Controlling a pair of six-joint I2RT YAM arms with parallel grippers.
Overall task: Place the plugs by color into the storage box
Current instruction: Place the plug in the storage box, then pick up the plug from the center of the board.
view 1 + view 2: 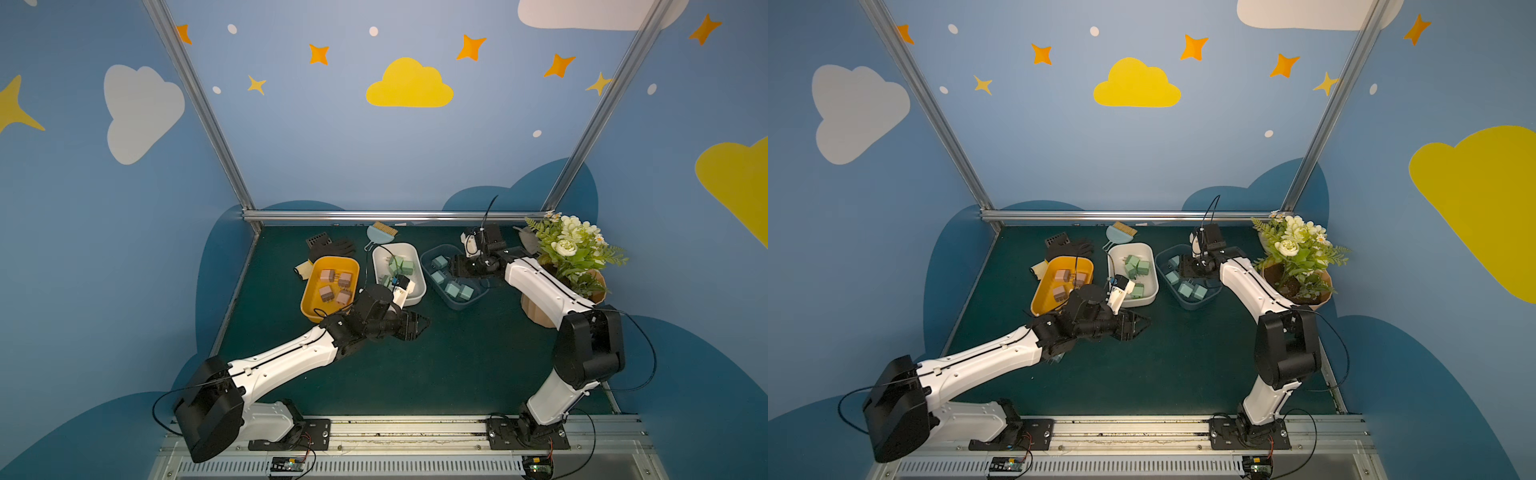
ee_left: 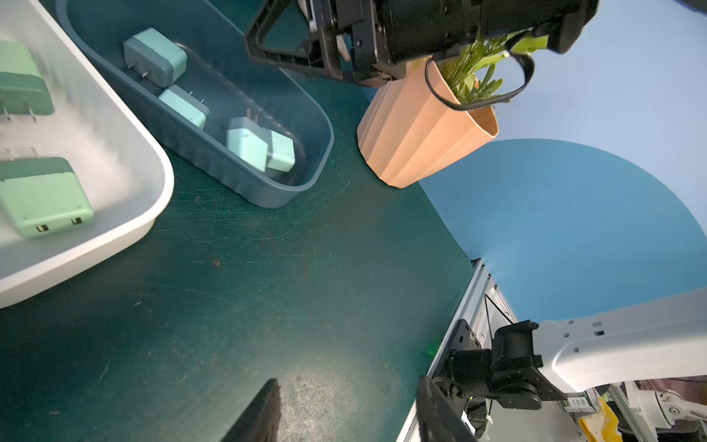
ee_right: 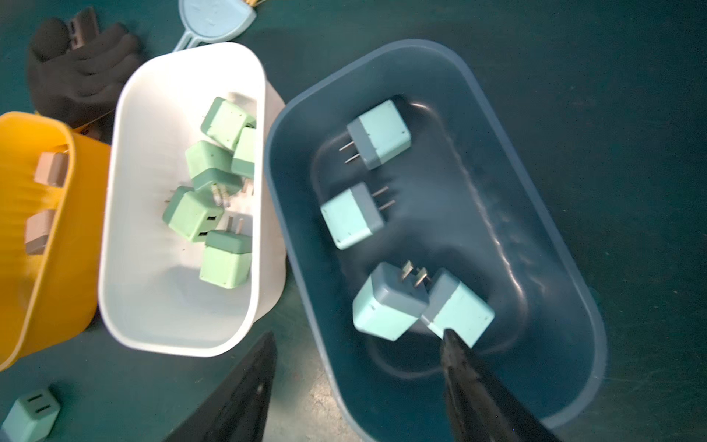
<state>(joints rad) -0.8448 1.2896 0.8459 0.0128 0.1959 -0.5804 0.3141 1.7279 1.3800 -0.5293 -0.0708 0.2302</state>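
Three storage boxes stand in a row at the back of the table. The yellow box (image 1: 306, 299) holds pink plugs (image 1: 328, 275). The white box (image 1: 419, 286) holds green plugs (image 3: 225, 268). The dark blue box (image 1: 478, 298) holds several light blue plugs (image 3: 378, 134). One more light blue plug (image 3: 30, 419) lies on the mat in front of the yellow box. My right gripper (image 3: 359, 336) hangs open over the blue box's near end with nothing between its fingers; one fingertip (image 3: 453, 344) shows next to a blue plug (image 3: 459, 313). My left gripper (image 2: 348, 386) is open and empty above bare mat in front of the white box.
A terracotta pot (image 1: 540, 309) with white flowers (image 1: 573, 249) stands at the right, close behind my right arm. A black glove (image 1: 332, 247) and a small blue dustpan brush (image 1: 380, 232) lie behind the boxes. The metal rail (image 1: 415, 428) runs along the front edge.
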